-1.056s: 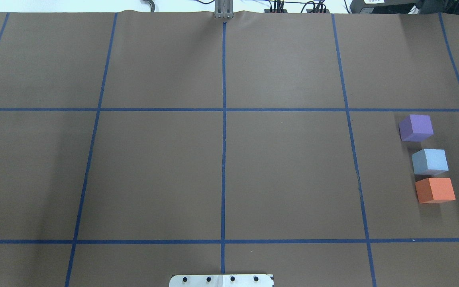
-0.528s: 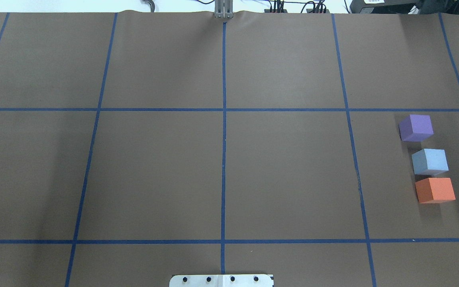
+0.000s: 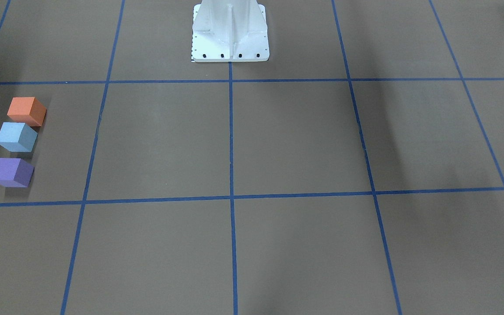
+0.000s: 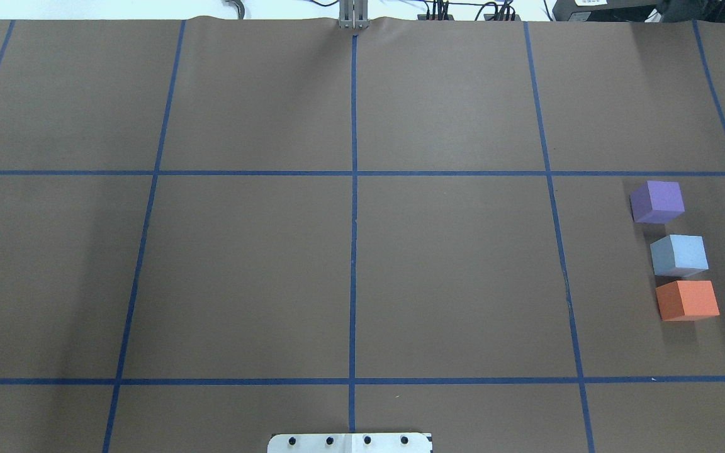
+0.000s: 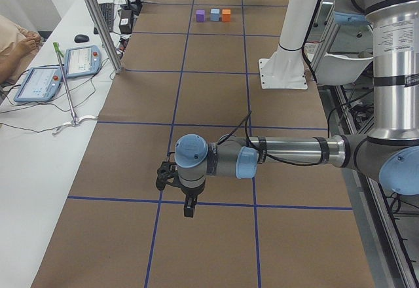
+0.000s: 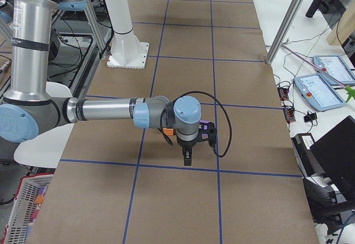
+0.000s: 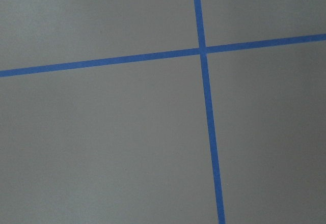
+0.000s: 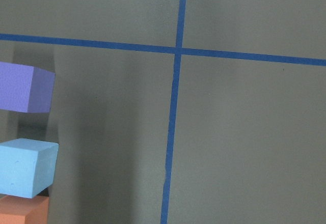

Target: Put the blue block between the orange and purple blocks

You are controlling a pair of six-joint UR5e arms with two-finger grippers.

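Since the blue block is what I care about, I check it first: it sits flat on the brown paper-covered table, far out on the robot's right side, in a short column with the purple block on its far side and the orange block on its near side, toward the robot. It lies between the two. A clear strip of paper separates it from the purple block, while it sits just beside the orange one, and I cannot tell whether those two touch. All three lie in the same cell of the blue tape grid, free of any grip. In the right wrist view they line the left edge, beside a tape crossing. The right gripper hangs pointing down above the table close to the blocks, with slivers of orange and purple showing behind its wrist in the right side view. I only see it from that side, so I cannot tell whether its fingers are apart or together. The left gripper also points down, over a tape line at the table's opposite end and well apart from the blocks. Its finger state I cannot tell either. Between the arms stands the white mounting pedestal.
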